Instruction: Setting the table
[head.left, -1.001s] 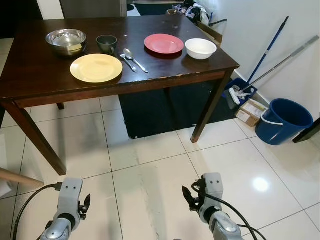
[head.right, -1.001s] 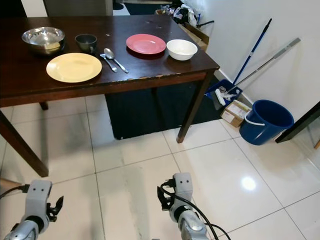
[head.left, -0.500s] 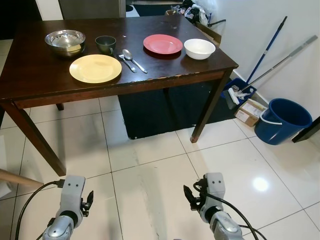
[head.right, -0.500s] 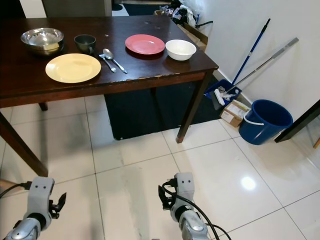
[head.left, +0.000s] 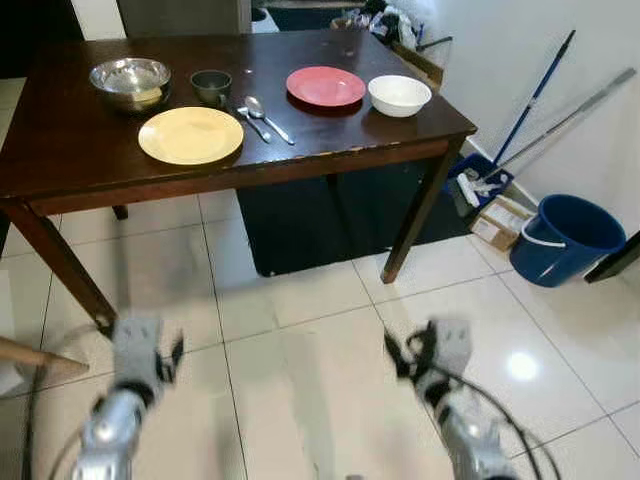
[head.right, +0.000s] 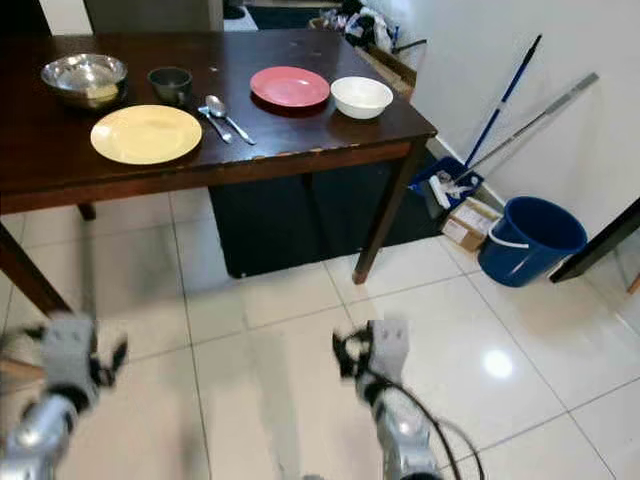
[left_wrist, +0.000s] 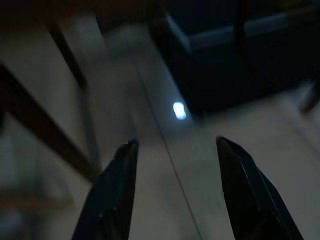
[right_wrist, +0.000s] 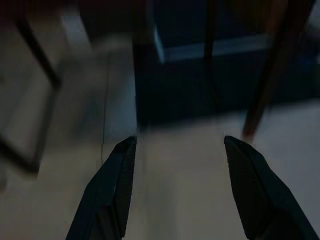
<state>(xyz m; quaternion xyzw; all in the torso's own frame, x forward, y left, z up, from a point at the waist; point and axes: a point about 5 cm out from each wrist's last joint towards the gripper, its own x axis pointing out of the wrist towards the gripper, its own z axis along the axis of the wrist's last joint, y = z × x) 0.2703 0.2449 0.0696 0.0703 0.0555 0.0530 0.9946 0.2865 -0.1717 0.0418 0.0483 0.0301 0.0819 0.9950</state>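
The dark wooden table (head.left: 60, 150) stands ahead of me. On it lie a yellow plate (head.left: 190, 135), a red plate (head.left: 325, 86), a white bowl (head.left: 399, 95), a steel bowl (head.left: 129, 78), a dark cup (head.left: 210, 85), and a spoon (head.left: 268, 118) beside a fork (head.left: 252, 122). Both arms hang low over the floor tiles, well short of the table, blurred by motion: left arm (head.left: 138, 358), right arm (head.left: 440, 352). My left gripper (left_wrist: 176, 141) is open with nothing between its fingers. My right gripper (right_wrist: 180, 140) is open too and holds nothing.
A blue bucket (head.left: 566, 238), a small cardboard box (head.left: 502, 222) and mop handles (head.left: 535, 100) stand by the right wall. A dark mat (head.left: 300, 230) lies under the table, whose front right leg (head.left: 420, 215) reaches the tiles. A wooden piece (head.left: 30, 355) pokes in at the left.
Both arms have risen in the eye views and now show motion blur. The tableware has not moved; the camera view shifted only slightly.
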